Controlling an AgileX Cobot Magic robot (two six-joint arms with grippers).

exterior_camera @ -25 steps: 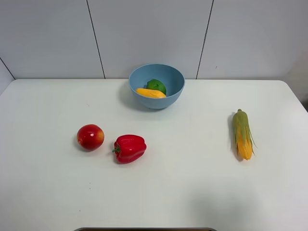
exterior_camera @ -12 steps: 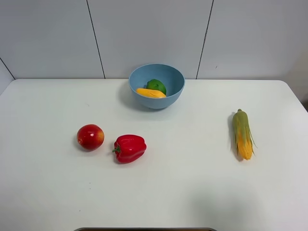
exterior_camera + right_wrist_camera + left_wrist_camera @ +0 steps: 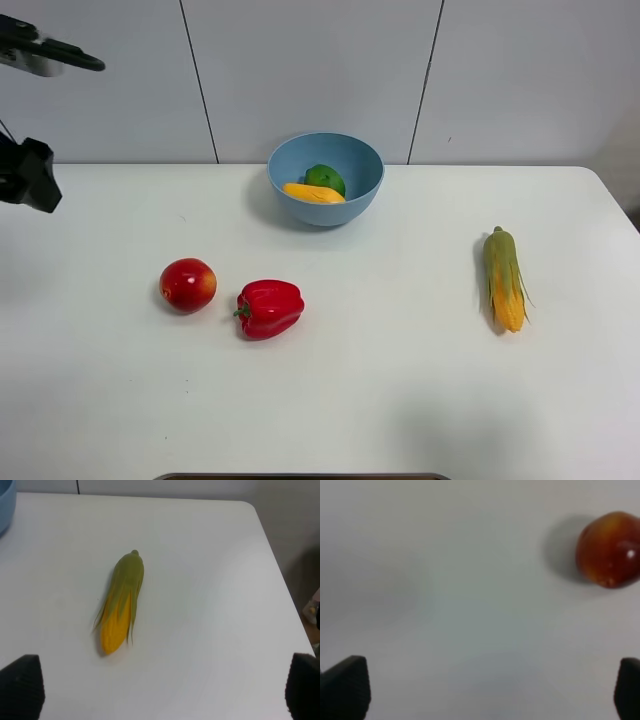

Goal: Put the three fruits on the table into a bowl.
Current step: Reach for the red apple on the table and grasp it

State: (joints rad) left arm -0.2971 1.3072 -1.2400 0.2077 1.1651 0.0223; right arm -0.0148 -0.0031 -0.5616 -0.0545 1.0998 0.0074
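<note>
Clock directions are read in the high view, from table centre.

Table (image 3: 400, 400): 1, white, rounded corners. It carries everything below.

Bowl (image 3: 362, 196): 1, light blue, at 12 o'clock by the far edge. It holds 2 of the 3 fruits.

Corn (image 3: 503, 278): 1 cob, at 3 o'clock, well apart from the rest. Husk end points to 12, bare yellow end to 6.

Pepper (image 3: 270, 308): 1, red, on its side just off centre toward 9 o'clock. The green stem points at the apple.

Apple (image 3: 188, 284): 1, red with a yellow blush. It sits on the table at 9 o'clock, near the pepper but apart from it. This is the 1 fruit outside the bowl.

Mango (image 3: 313, 193): 1, yellow-orange, lying in the bowl on its 7 o'clock side.

Lime (image 3: 326, 178): 1, green, in the bowl at the mango's 1 o'clock, touching it.

Left gripper (image 3: 485, 690): fingers (image 3: 345, 687) spread wide with only bare table between them, holding nothing. It is over the table's 10 o'clock edge. The apple is in its wrist view, well apart from both fingers.

Right gripper (image 3: 162, 687): fingers (image 3: 20, 685) spread wide, holding nothing. It is out of the high view. Its wrist view shows the corn ahead on the table, touched by neither finger.

Count: 3 fruits, 2 in the bowl and 1 on the table. 2 vegetables are on the table.
</note>
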